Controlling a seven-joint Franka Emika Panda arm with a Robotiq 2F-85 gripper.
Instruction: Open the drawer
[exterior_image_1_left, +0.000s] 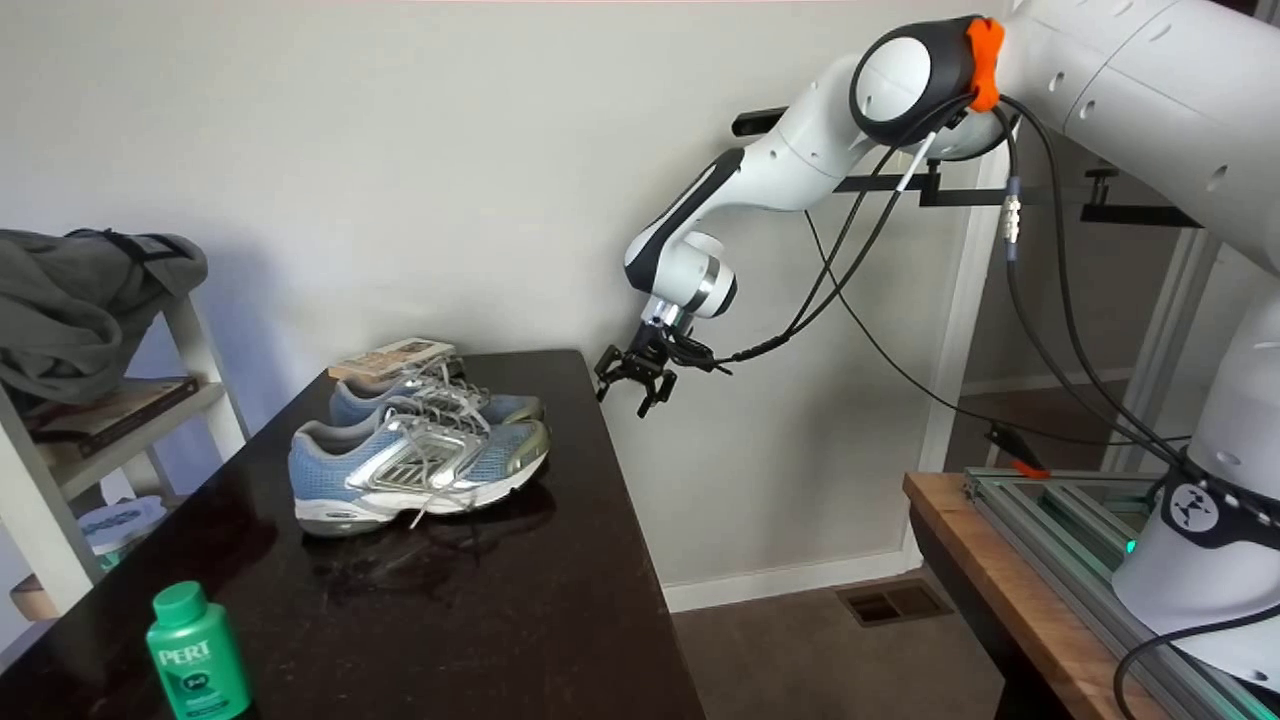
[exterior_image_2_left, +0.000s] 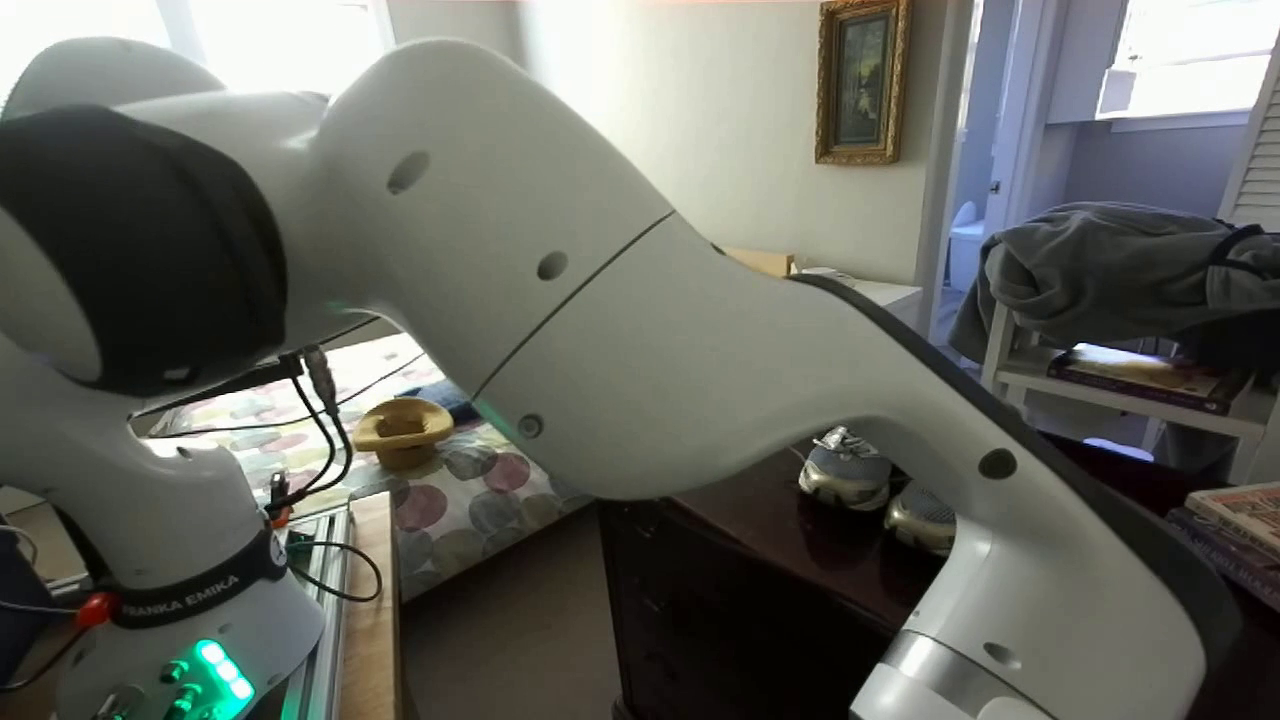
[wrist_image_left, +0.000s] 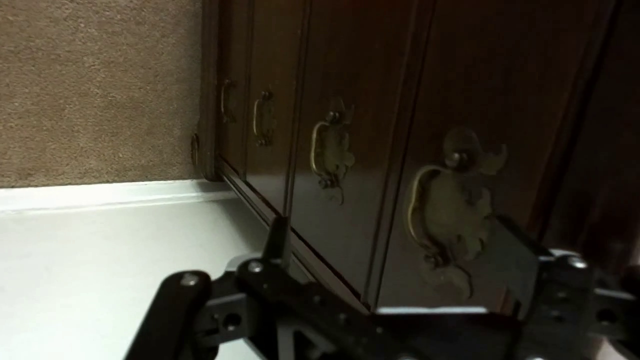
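Drawer (wrist_image_left: 500, 110) closed, tool (wrist_image_left: 390, 222) spread nearby, 2 sneakers (exterior_image_1_left: 425, 460) on glossy cabinet top (exterior_image_1_left: 560, 620), pale wall (exterior_image_1_left: 400, 150), carpet (wrist_image_left: 100, 90)

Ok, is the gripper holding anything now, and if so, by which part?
Nothing is held. In the wrist view the gripper stands open, not closed on the handle of the nearest drawer.
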